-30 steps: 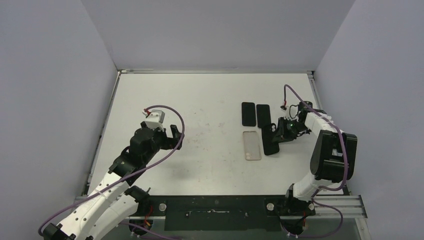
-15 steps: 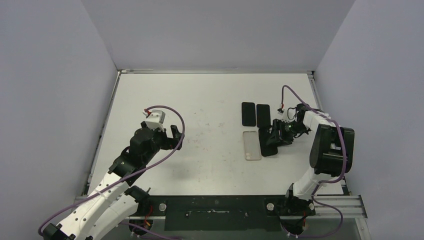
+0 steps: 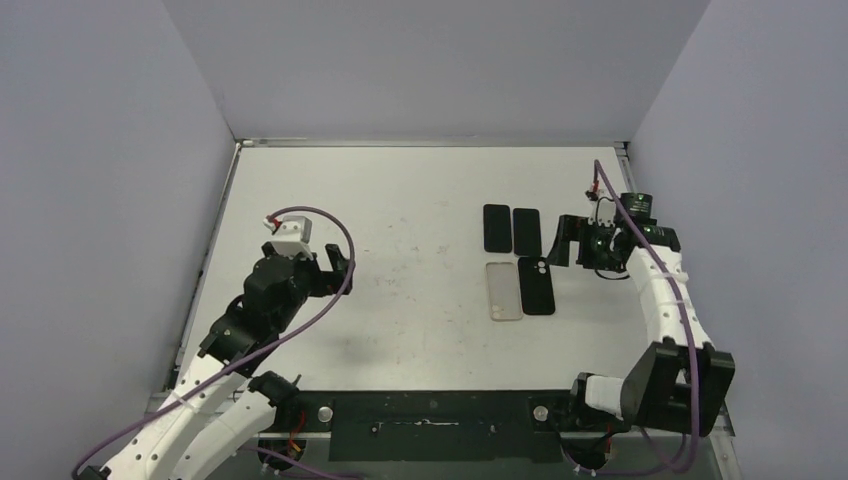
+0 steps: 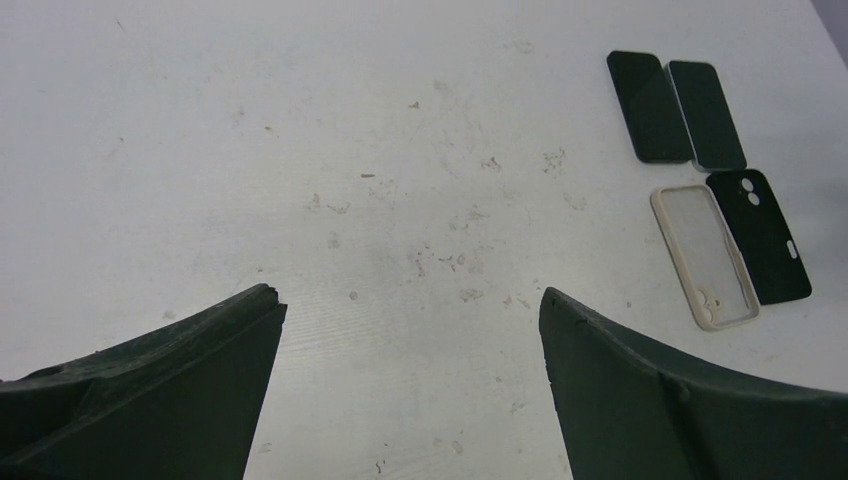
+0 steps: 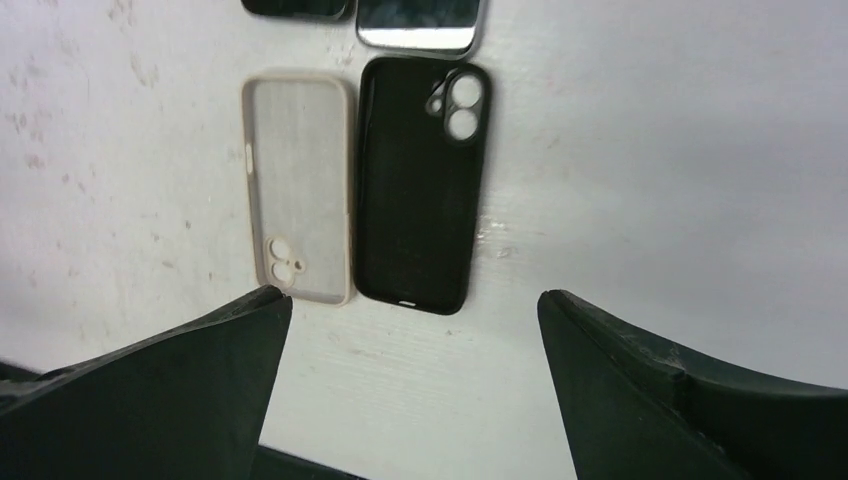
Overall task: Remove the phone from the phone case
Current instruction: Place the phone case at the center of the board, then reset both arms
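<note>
By the right edge of the desk (image 3: 400,200), black case (image 3: 537,285) lies empty beside the clear case; right gripper (image 3: 562,243), spread wide, should lift straight clear.

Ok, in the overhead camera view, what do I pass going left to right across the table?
left gripper → clear case → black case → right gripper. The two dark phones lie just beyond the cases in the same columns, so they are left out.
</note>
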`<state>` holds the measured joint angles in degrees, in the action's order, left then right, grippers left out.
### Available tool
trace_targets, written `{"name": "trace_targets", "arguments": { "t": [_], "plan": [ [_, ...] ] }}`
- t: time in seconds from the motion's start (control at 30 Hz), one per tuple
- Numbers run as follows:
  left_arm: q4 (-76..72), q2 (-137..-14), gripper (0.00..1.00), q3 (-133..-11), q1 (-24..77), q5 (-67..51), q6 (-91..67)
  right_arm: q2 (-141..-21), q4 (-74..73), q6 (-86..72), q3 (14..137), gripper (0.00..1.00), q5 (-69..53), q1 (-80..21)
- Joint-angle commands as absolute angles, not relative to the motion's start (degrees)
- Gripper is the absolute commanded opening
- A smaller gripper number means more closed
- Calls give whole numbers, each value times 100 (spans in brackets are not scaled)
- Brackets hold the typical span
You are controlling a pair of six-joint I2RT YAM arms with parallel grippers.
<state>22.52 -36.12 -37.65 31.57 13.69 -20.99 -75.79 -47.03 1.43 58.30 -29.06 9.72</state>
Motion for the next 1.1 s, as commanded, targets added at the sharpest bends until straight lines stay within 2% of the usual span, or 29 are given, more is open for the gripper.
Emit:
{"name": "trace_targets", "arguments": {
  "t": [0.0,0.2,0.47,0.6,1.07],
  "plan": [
    [2610,-3424,97,-4579,3179,1975,-2087,-6443,-4195,-488,6088,100,-1800,967],
    [2939,-3415,97,-5424,3216,2715,-1767,-4753,-3510,-882,6060,100,-287,960],
    [2375,-3112,97,-5705,3217,3650,-1138,-2518,-2764,210,5551,100,-153,896],
    [2188,-2990,97,-5594,3221,4031,-1215,-2340,-2901,233,5648,100,279,888],
    [1982,-3199,97,-5281,3216,4049,-1745,-2416,-3015,508,5617,100,-77,743]
  ]
}}
